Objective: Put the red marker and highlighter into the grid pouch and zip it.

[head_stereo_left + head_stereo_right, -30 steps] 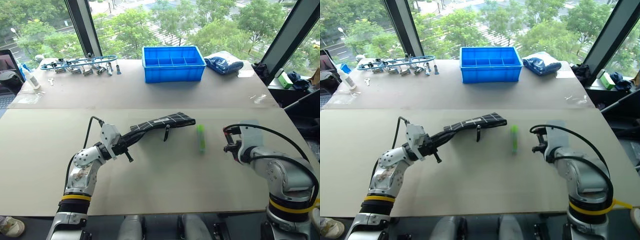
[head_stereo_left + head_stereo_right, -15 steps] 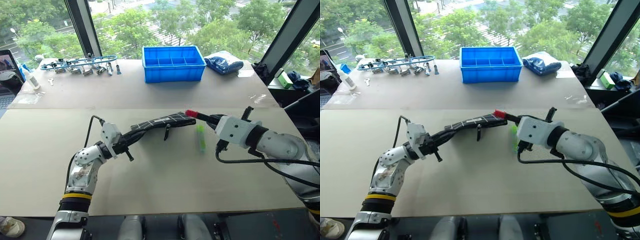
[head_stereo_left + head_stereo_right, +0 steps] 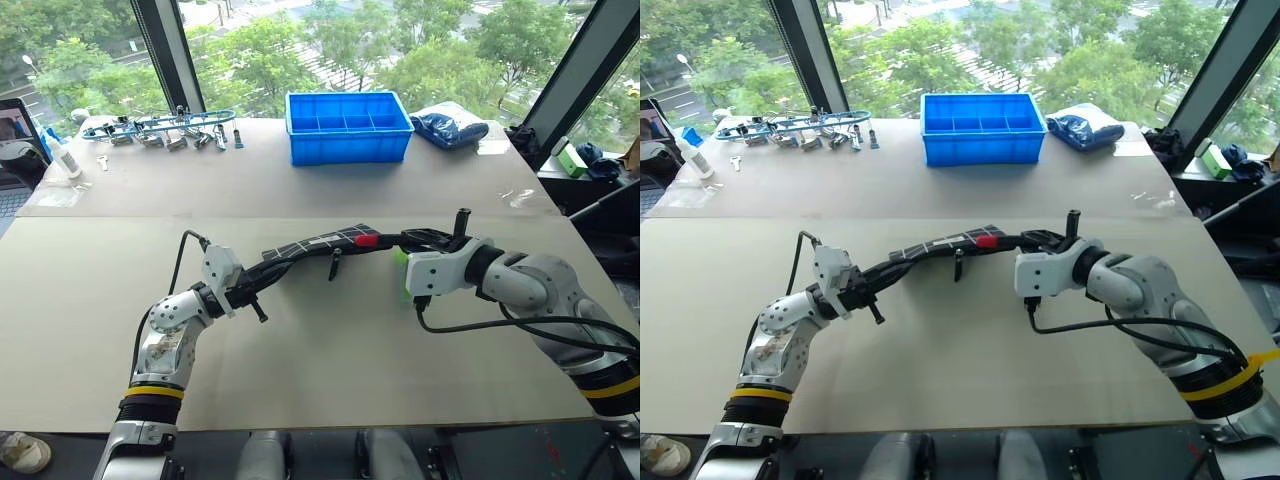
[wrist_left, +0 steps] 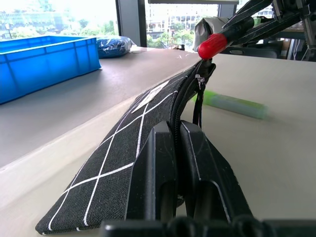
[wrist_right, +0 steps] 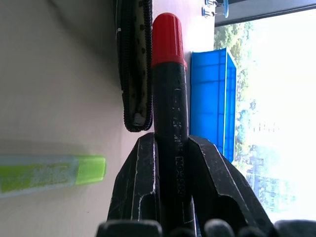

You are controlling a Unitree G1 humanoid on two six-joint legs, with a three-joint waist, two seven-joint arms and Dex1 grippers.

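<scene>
The grid pouch is held up off the table, edge on with its zipper upward, and my left gripper is shut on its near left end. In the left wrist view my fingers clamp the pouch along the zipper. My right gripper is shut on the black barrel of the red marker. The marker's red cap sits at the pouch's far right end beside the zipper; I cannot tell whether it is inside. The highlighter lies on the table, partly hidden under the right hand.
A blue plastic bin stands at the back middle, with a blue bag to its right. Metal clips and tools lie at the back left beside a small bottle. Window posts rise behind the table.
My right arm has swung in from the right side with the red marker and brought its cap to the pouch's right end. The left gripper and the pouch have stayed in place.
</scene>
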